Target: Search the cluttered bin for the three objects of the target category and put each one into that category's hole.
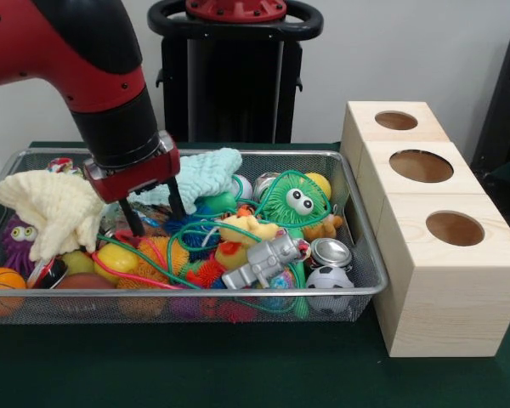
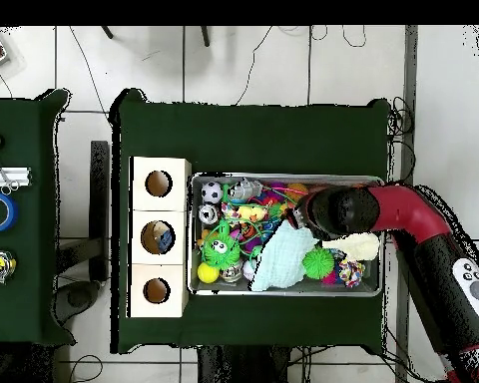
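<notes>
The wire mesh bin (image 1: 238, 154) sits on the green table, packed with toys. My gripper (image 1: 160, 223) is open and reaches down into the bin's left half in the front view. Its black fingers (image 1: 134, 219) are just behind a tangle of green cord and orange spiky toys, holding nothing. A cream knitted cloth (image 1: 55, 208) lies just to its left and a pale teal cloth (image 1: 206, 174) just behind it. Three pale wooden boxes with round holes (image 1: 421, 166) stand along the bin's right side. In the overhead view my arm (image 2: 403, 214) covers the gripper above the bin (image 2: 283, 291).
The bin also holds a green fuzzy toy with googly eyes (image 1: 296, 200), a grey robot figure (image 1: 268, 259), a soccer ball (image 1: 329, 279), a tin can (image 1: 330, 252), a yellow ball (image 1: 117, 257) and a basketball (image 1: 2, 285). Something lies inside the middle hole (image 2: 162, 237).
</notes>
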